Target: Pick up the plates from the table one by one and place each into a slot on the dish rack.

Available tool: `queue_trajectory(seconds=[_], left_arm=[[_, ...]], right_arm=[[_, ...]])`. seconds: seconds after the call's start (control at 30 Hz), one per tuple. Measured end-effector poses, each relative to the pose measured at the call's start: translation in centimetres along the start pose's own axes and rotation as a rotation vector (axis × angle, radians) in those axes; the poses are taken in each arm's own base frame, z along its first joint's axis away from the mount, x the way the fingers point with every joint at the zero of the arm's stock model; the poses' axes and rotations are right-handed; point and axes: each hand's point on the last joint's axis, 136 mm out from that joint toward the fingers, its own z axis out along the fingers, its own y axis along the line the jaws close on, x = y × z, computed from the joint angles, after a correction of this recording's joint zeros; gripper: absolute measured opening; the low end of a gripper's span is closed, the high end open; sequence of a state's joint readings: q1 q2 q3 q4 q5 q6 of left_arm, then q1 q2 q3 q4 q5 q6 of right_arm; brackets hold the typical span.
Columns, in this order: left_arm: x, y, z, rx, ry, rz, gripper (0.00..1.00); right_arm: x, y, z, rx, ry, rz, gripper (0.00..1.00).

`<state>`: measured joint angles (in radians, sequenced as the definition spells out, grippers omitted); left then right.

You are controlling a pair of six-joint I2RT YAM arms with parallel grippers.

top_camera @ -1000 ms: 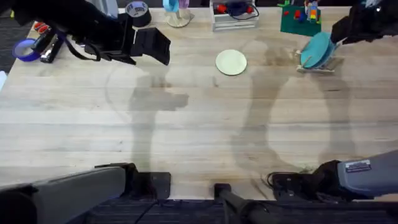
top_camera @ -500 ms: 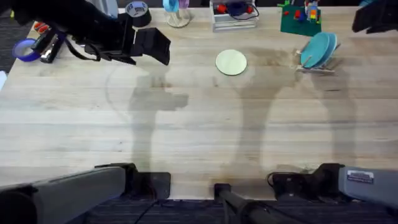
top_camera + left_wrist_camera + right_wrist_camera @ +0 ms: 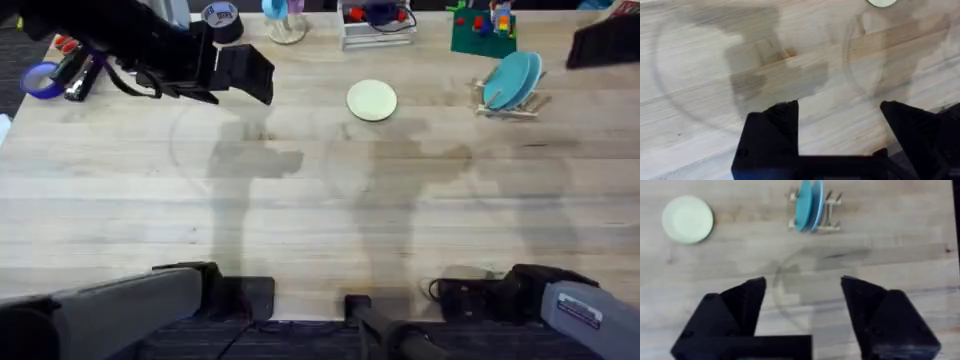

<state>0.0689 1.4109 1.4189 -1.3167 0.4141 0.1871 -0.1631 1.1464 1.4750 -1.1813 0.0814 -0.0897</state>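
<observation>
Tape rolls, possibly toys and a green block line the far edge.

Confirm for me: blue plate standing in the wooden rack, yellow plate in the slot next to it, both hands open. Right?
Not quite. The yellow plate lies flat on the table, apart from the rack, as the overhead view shows. The blue plate is racked; the left hand and the right hand are open.

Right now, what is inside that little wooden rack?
A blue plate stands on edge between the pegs of the rack. A darker teal disc seems pressed against its back, mostly covered. The yellow plate lies flat on the table, apart from the rack.
</observation>
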Motion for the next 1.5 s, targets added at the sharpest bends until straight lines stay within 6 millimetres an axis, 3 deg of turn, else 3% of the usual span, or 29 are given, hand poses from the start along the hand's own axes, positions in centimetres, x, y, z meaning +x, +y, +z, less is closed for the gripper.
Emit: queue_trajectory(seconds=[0.1, 0.23, 0.53, 0.57, 0.67, 0.77, 0.8, 1.03, 1.33, 1.5], left_arm=[[0.0, 0.0, 0.0, 0.000, 0.000, 0.000, 0.994], [0.0, 0.0, 0.0, 0.000, 0.000, 0.000, 0.993], [-0.9, 0.2, 0.0, -0.007, -0.036, 0.016, 0.996], [-1.0, 0.2, 0.0, -0.007, -0.039, 0.015, 0.929], [-1.0, 0.2, 0.0, -0.007, -0.040, 0.017, 0.600], [-1.2, 0.1, 0.0, -0.003, -0.046, 0.018, 0.118], [-1.3, 0.0, 0.0, 0.003, -0.053, 0.023, 0.063], [-2.9, -1.7, -0.3, 0.102, -0.124, 0.054, 0.042], [-4.2, -4.4, 0.0, 0.174, -0.164, 0.114, 0.040], [-5.0, -6.4, 1.8, 0.220, -0.144, 0.148, 0.040]], right_arm=[[1.6, 0.6, -1.5, -0.015, 0.017, -0.018, 0.991], [2.8, 1.2, -2.9, -0.029, 0.011, -0.014, 0.992], [2.7, 2.5, -4.2, -0.092, -0.034, 0.144, 0.995], [2.6, 2.9, -4.3, -0.120, -0.039, 0.156, 0.994], [1.6, 4.8, -4.6, -0.231, -0.066, 0.178, 0.994], [0.7, 6.6, -4.9, -0.343, -0.078, 0.183, 0.994], [0.5, 7.1, -5.0, -0.377, -0.077, 0.184, 0.995], [0.2, 9.5, -4.8, -0.519, -0.028, 0.193, 0.993], [-0.2, 10.0, -5.1, -0.555, -0.039, 0.192, 0.993], [-0.2, 10.1, -5.1, -0.558, -0.041, 0.191, 0.995]])
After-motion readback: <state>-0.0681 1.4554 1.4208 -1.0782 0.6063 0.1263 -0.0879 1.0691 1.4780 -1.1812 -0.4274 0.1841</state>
